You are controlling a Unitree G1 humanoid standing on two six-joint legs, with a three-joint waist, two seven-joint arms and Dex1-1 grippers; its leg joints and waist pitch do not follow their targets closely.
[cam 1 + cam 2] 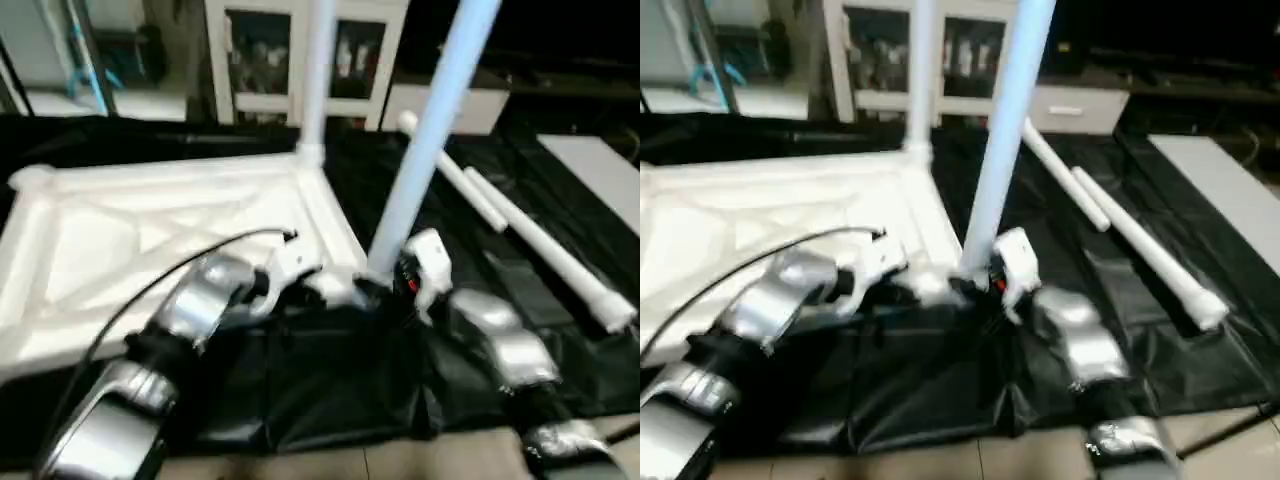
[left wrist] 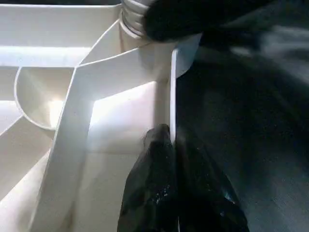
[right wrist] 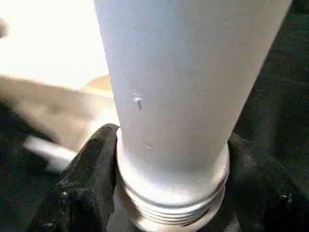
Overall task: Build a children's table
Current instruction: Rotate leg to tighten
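Right tool is hugging the bottom of a white leg, one black finger on each side, just above the screw rings at its end. You are holding that leg up, leaning a little, at the near corner of the white top. That top is lying upside down on a black sheet, with its crossed ribs facing up.

Left tool is pressed together, pinching the thin side wall of the top close to that same corner. It is keeping the top from sliding.

One leg is already standing in the far corner. Two more legs are lying on the sheet to your right, well apart from the top.

You seem to be working on leg number two. Its screw end is sitting right at the corner hole, but you cannot tell how far in it is.

Next, I think you need to stand the leg straight over the hole. Then you need to turn it so the screw rings catch. Keep the other tool pinching the wall so the top is not spinning with it. If the leg is leaning, the rings may go in crooked and get stuck.
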